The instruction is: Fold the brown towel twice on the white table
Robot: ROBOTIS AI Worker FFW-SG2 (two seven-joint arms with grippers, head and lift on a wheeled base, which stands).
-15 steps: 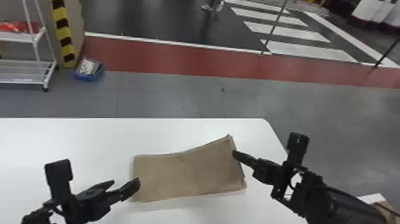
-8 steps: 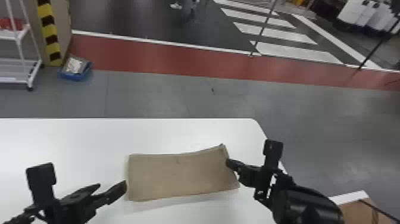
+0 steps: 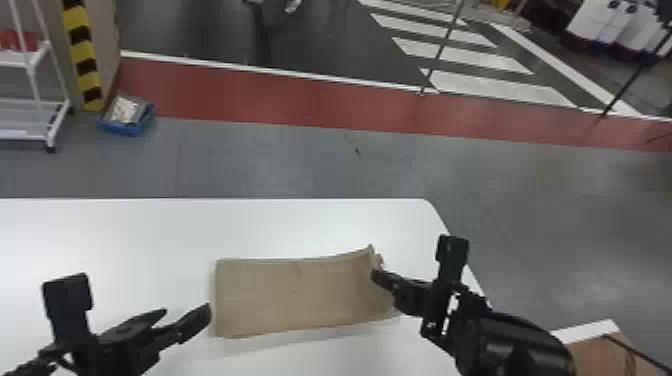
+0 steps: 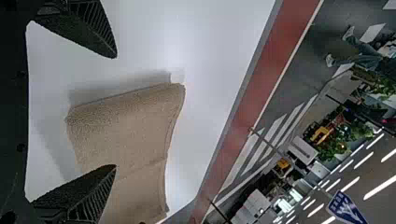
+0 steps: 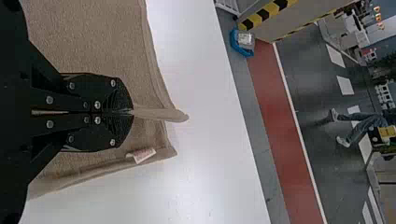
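The right claw [image 3: 380,278] is at the right end of the brown towel [image 3: 290,297] in the head view, the left claw [image 3: 186,311] just beside its left end; the towel lies on the white counter [image 3: 140,230]. The left wrist view reveals the left claw open, fingers wide apart. The right wrist view reveals the right claw closed on a pinched fold of towel, near a small white tag [image 5: 141,155] along the hem.
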